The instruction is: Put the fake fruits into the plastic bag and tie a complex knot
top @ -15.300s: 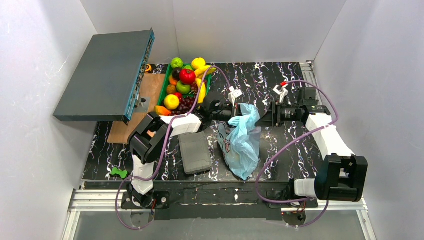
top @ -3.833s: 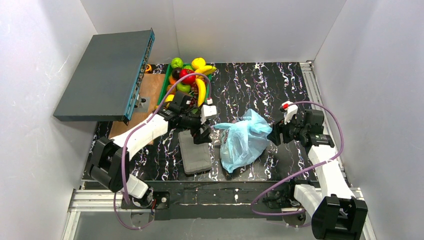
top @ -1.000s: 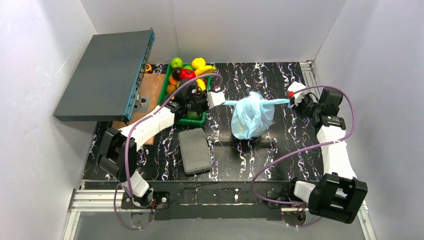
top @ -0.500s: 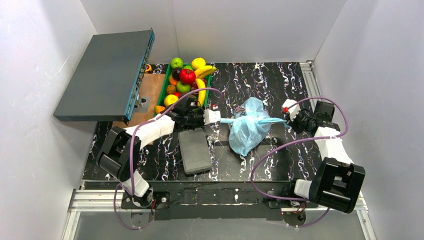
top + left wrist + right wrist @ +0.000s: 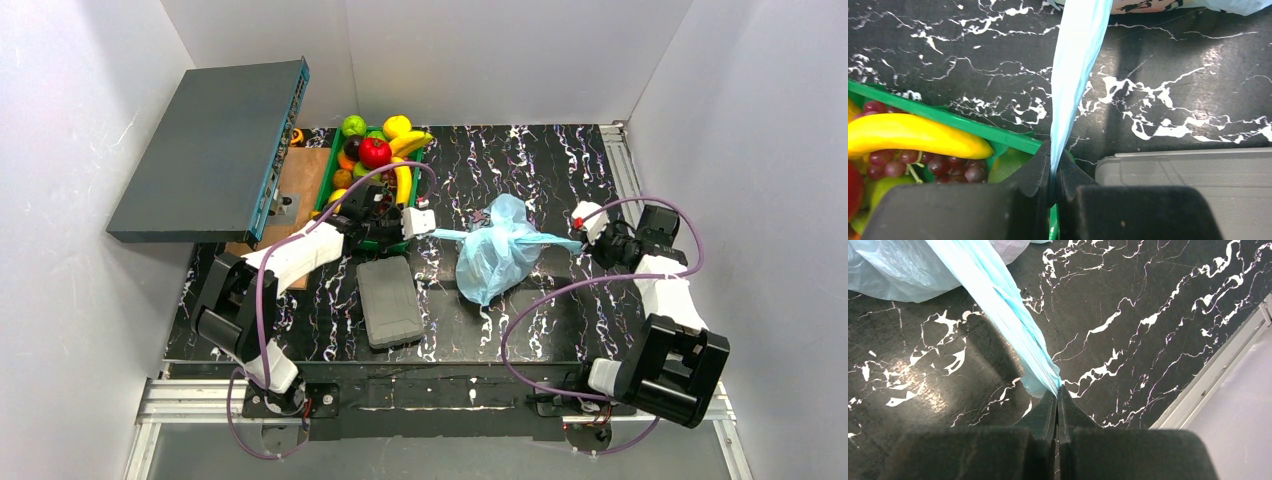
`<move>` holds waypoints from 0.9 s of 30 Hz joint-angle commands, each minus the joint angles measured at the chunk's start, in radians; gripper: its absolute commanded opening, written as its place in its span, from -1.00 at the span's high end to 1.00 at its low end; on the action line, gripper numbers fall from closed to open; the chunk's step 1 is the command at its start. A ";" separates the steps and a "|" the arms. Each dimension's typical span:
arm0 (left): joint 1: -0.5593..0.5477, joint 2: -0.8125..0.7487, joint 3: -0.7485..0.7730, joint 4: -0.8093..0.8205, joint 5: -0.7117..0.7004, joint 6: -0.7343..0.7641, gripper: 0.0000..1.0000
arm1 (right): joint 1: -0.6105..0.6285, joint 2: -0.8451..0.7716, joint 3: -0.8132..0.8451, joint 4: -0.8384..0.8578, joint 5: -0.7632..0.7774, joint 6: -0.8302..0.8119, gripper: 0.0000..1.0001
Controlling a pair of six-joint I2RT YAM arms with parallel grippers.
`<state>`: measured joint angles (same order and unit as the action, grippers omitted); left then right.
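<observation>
Plastic bag (image 5: 492, 270), on black marbled table (image 5: 560, 160) between the arms: long axis left–right, left strap (image 5: 1075, 75) pinched in closed left gripper (image 5: 1053, 167), right strap (image 5: 998, 305) pinched in closed right gripper (image 5: 1058, 395), both taut, knot (image 5: 513, 240) about midway.

White-walled booth, black marble-look tabletop.
White walls (image 5: 480, 60) on three sides, light even. Table (image 5: 560, 160) veined white, aluminium rail (image 5: 200, 395) along its near edge. Dark grey slab (image 5: 205, 150) tilted at left, above a brown wooden board (image 5: 305, 175).
</observation>
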<state>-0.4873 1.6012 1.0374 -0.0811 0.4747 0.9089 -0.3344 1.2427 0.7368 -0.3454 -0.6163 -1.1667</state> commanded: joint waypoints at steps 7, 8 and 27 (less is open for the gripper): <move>-0.067 -0.005 0.153 -0.327 -0.053 -0.185 0.81 | -0.019 -0.156 0.161 -0.299 0.080 -0.046 0.52; -0.079 -0.004 0.173 -0.347 -0.035 -0.210 0.57 | -0.013 -0.161 0.178 -0.355 0.046 -0.054 0.08; 0.053 0.031 0.822 -0.966 0.220 -0.737 -0.97 | 0.017 -0.135 0.758 -0.672 -0.183 0.708 -0.97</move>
<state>-0.5514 1.6291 1.7546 -0.8627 0.5365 0.3820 -0.3222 1.0729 1.3769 -0.9550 -0.7639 -0.7483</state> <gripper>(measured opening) 0.981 0.983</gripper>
